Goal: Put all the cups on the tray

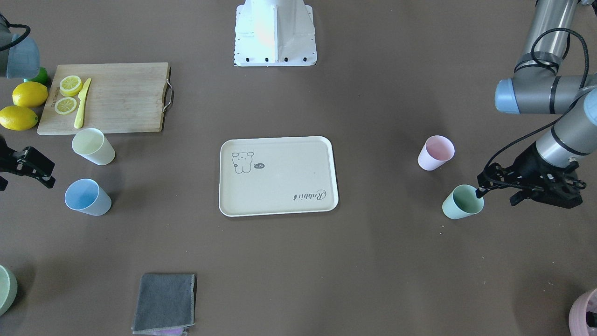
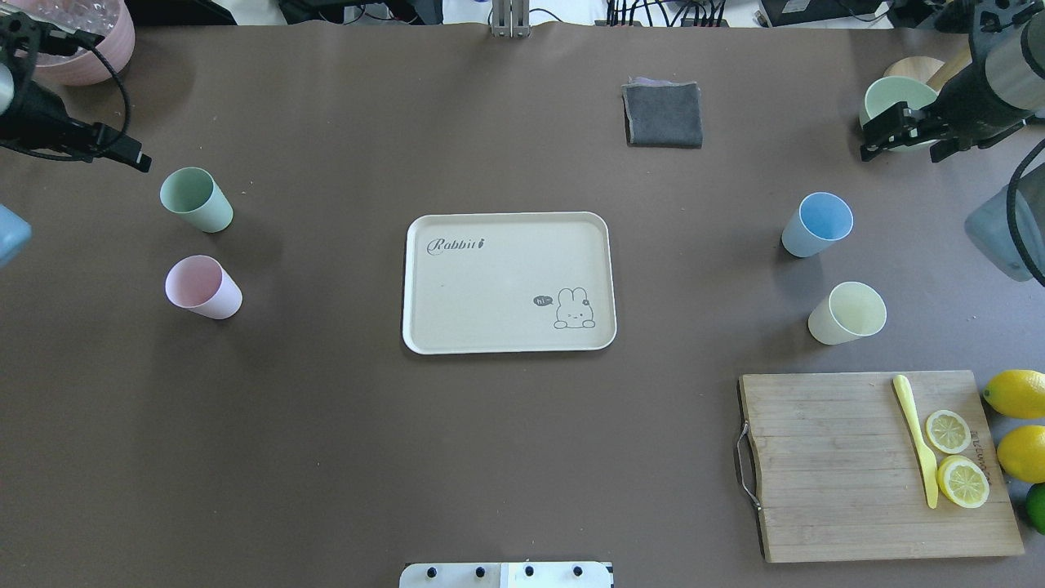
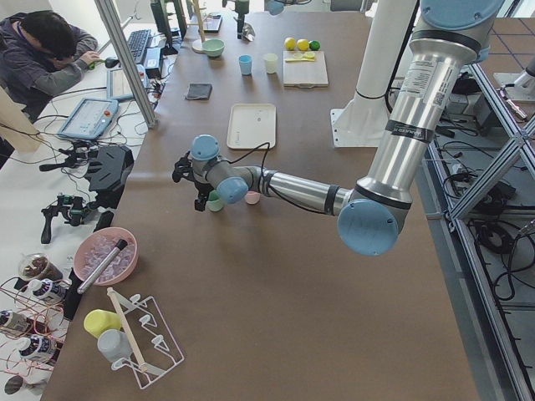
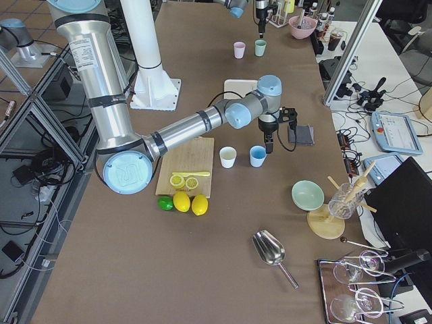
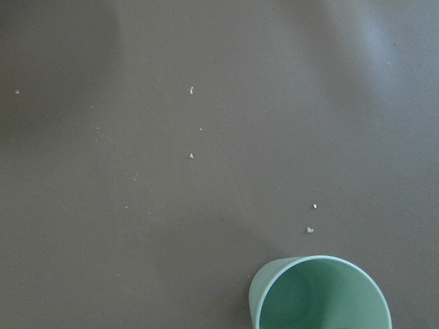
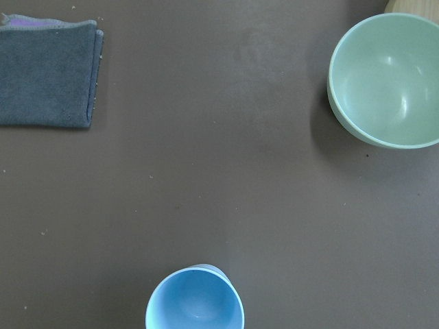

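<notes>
All four cups stand upright on the table [image 1: 298,261], none on the tray [image 1: 280,182], which lies bare in the middle. The mint green cup [image 1: 462,201] and pink cup [image 1: 435,152] are well apart from the tray on the robot's left. The pale yellow cup [image 1: 93,146] and light blue cup [image 1: 87,197] are on its right, near the cutting board [image 1: 116,98]. The left end effector [image 1: 482,181] hangs just beside the mint green cup's rim with its fingers seemingly parted and nothing between them. The right end effector [image 1: 50,175] sits between the yellow and blue cups' outer side, and it too looks parted and empty. In both wrist views the nearest cup shows only at the bottom edge, so neither arm seems centred yet. The cups look like light, stiff, thin-walled tumblers with a matte finish, which should give fair friction. They taper toward the base and are empty, so a sideways nudge would likely tip one. A sensible hold is one finger inside and one outside the rim, or across the upper wall, squeezed gently and lifted straight up.
</notes>
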### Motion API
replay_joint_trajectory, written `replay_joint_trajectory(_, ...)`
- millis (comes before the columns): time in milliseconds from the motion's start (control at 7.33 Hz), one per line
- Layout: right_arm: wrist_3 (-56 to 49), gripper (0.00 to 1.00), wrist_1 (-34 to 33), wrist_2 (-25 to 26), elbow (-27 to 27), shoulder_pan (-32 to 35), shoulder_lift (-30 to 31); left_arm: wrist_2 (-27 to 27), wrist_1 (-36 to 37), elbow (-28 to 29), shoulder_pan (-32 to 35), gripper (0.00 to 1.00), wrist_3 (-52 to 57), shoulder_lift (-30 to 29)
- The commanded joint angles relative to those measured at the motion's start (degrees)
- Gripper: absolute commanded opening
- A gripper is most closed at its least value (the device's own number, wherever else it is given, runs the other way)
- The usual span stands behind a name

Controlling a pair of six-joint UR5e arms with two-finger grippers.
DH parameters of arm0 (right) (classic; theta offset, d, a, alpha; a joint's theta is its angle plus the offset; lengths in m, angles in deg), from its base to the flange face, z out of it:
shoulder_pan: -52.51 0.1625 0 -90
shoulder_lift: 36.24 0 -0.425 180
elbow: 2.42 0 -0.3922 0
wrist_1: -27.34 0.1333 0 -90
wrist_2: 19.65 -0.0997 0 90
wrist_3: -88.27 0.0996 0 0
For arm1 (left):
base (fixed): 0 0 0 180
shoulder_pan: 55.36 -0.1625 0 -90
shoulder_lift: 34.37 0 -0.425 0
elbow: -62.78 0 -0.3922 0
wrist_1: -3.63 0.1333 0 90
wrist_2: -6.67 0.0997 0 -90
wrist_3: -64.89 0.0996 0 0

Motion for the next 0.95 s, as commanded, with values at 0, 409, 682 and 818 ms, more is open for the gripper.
replay_joint_trajectory(0,0.0,1.0,0.0,0.1,-0.1,-0.1,0.1,0.6,-0.6,0.4,-1.8,0.33,-1.2,0.0)
replay_joint_trajectory(409,-0.1,1.0,0.0,0.3,-0.2,-0.2,0.4,0.6,-1.5,0.3,-2.6,0.0,-1.3,0.4)
replay_joint_trajectory(682,-0.7,1.0,0.0,0.4,-0.6,-0.3,0.5,0.4,-0.7,-1.2,-2.5,0.0,-5.3,-2.5)
replay_joint_trajectory(818,-0.3,1.0,0.0,0.4,-0.6,-0.3,0.7,0.4,1.2,-1.4,-2.6,0.0,-10.2,-6.3)
